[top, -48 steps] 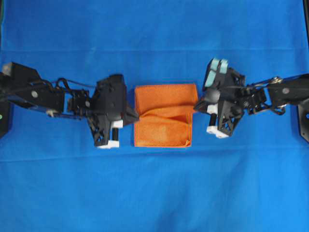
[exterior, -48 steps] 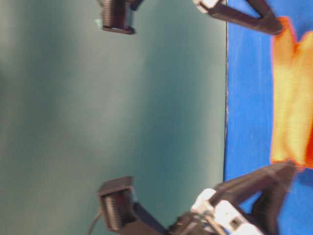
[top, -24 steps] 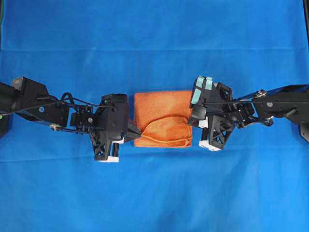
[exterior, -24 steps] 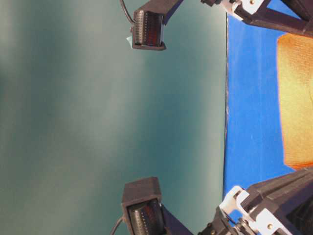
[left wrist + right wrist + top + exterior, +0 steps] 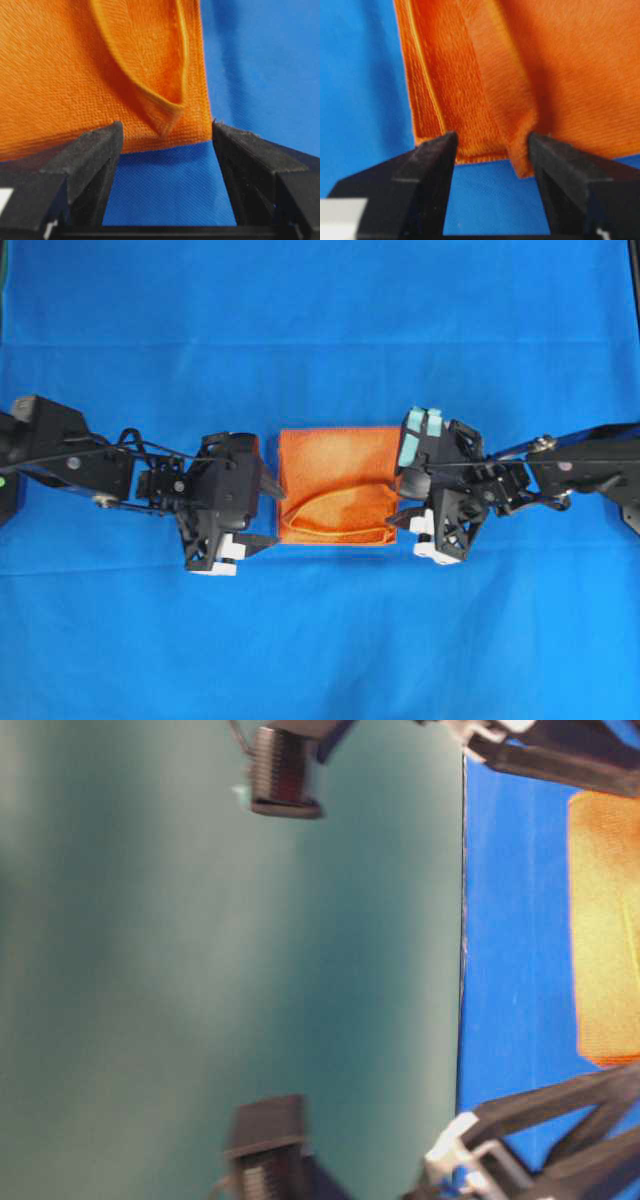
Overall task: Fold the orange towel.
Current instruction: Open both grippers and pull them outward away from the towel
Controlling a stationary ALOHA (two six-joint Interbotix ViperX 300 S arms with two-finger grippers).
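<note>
- The bright orange fuzzy terry towel is seen lying folded on the blue cloth backdrop, between the two arms; a curved, loosely laid flap sits on its near half.
- The left gripper is seen released at the towel's left edge, jaws spread, nothing held; the flap's corner lies between the fingertips.
- The right gripper is likewise released at the towel's right edge, a thick fold ridge between its fingers.
- Risk, judged: on retreat a finger could snag the fuzzy hem and drag the flap open.
- Risk, judged: the bowed flap is not pressed flat; it may spring back and leave the fold uneven.
</note>
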